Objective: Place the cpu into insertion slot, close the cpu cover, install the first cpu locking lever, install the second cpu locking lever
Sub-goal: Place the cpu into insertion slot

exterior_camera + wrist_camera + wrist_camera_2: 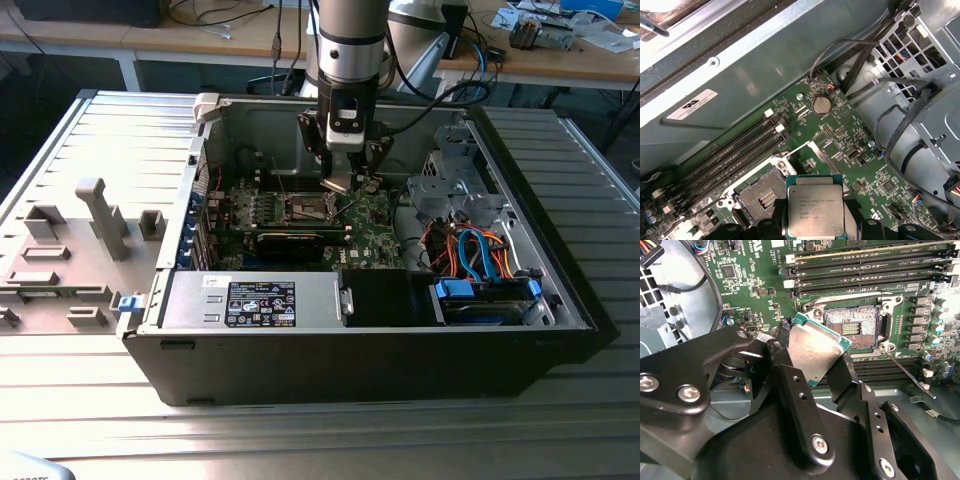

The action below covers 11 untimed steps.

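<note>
One cpu (pixel 337 185) is pinched between the gripper's (pixel 350 183) fingers. Across the exterior view from its left come grey blocks (pixel 100 220) on the table (pixel 300 440), then the open case (pixel 300 365). Inside it the slot (pixel 308 208) lies bare, and the cpu hangs above the board just to its right. Blue and orange cables (pixel 480 252) follow. In both wrist views the cpu (pixel 815 347) (pixel 815 210) sits beside the slot (pixel 850 327) (pixel 762 197), not in it.

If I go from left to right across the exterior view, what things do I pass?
Grey blocks → sticker → claw pinching the cpu → blue cables.
</note>
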Tool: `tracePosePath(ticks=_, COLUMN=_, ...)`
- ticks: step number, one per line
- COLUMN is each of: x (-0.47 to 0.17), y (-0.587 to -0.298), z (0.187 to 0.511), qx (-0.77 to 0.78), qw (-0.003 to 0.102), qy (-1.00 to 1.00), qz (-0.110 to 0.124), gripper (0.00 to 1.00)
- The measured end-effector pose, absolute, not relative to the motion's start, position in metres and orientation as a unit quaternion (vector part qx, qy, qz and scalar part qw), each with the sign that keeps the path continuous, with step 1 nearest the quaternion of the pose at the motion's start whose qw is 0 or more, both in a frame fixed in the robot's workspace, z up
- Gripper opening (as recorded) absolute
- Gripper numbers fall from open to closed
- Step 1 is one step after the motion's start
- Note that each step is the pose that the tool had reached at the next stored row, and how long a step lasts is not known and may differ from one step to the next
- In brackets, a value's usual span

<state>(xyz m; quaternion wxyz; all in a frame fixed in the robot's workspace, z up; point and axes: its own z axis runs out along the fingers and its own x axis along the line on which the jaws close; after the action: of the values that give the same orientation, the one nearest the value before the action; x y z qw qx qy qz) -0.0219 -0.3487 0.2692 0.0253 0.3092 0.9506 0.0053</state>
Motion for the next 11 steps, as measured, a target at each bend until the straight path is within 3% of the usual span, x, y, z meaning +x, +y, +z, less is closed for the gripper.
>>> tracePosePath(ticks=11, x=-0.0219, y=-0.3487, z=0.2691, qx=0.313, qw=0.025, qy=0.949, qz=0.005, gripper=0.54)
